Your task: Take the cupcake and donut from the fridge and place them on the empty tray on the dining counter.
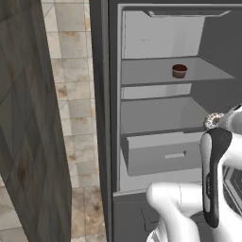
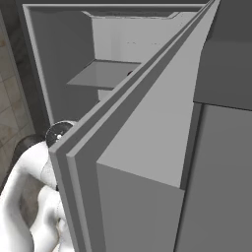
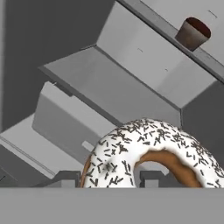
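Observation:
The fridge (image 1: 142,33) stands open, its interior light grey. On its upper shelf sits the dark brown cupcake (image 1: 179,71), which appears at the top right of the hand view (image 3: 193,33). The white-iced, speckled donut (image 3: 148,153) sits between my fingertips (image 3: 65,179), and my gripper (image 3: 108,179) is shut on it. From the left base view the donut (image 1: 213,120) hangs at the end of my hand, in front of the middle shelf and above the drawer. The tray and the dining counter are out of view.
A drawer (image 1: 163,153) sits under the fridge's middle shelf (image 1: 160,116). The open fridge door (image 2: 147,138) stands close on my right. A wood-grain panel (image 1: 23,118) rises on the left, with a strip of tiled floor (image 1: 78,108) between it and the fridge.

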Tool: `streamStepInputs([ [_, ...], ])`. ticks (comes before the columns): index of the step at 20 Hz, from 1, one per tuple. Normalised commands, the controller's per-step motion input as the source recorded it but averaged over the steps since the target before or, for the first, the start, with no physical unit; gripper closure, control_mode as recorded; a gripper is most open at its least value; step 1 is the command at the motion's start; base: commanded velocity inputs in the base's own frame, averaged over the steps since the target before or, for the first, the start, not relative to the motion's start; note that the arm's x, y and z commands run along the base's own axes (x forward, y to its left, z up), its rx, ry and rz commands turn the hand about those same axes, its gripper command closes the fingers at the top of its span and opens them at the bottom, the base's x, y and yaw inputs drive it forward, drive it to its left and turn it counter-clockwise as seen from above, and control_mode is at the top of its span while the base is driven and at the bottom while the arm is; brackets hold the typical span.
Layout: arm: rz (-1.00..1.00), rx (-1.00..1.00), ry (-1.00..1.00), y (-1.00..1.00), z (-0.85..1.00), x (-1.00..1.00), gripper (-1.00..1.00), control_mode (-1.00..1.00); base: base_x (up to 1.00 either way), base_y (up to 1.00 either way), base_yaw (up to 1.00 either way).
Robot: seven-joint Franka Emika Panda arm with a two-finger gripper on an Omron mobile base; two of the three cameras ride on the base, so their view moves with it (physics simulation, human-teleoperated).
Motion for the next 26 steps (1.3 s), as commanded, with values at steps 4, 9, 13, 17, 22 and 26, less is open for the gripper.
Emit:
streamStepInputs([
  [4,0.00,0.20,-0.07,0.31,0.77,-0.88,1.00,-1.00,0.00,0.00,0.00],
  [9,0.00,0.17,0.01,0.55,0.50,-0.61,1.00,-1.00,0.00,0.00,0.00],
  [13,-0.02,0.10,0.00,0.42,0.01,-0.02,1.00,-1.00,0.00,0.00,0.00],
  [17,-0.14,0.00,-0.09,0.07,-0.04,0.00,1.00,-1.00,0.00,0.00,0.00],
  [22,-0.04,0.00,-0.17,0.00,-0.14,0.04,1.00,-1.00,0.00,0.00,0.00],
  [26,0.00,0.00,-0.03,0.00,-0.02,0.08,1.00,1.00,0.03,0.00,0.00],
])
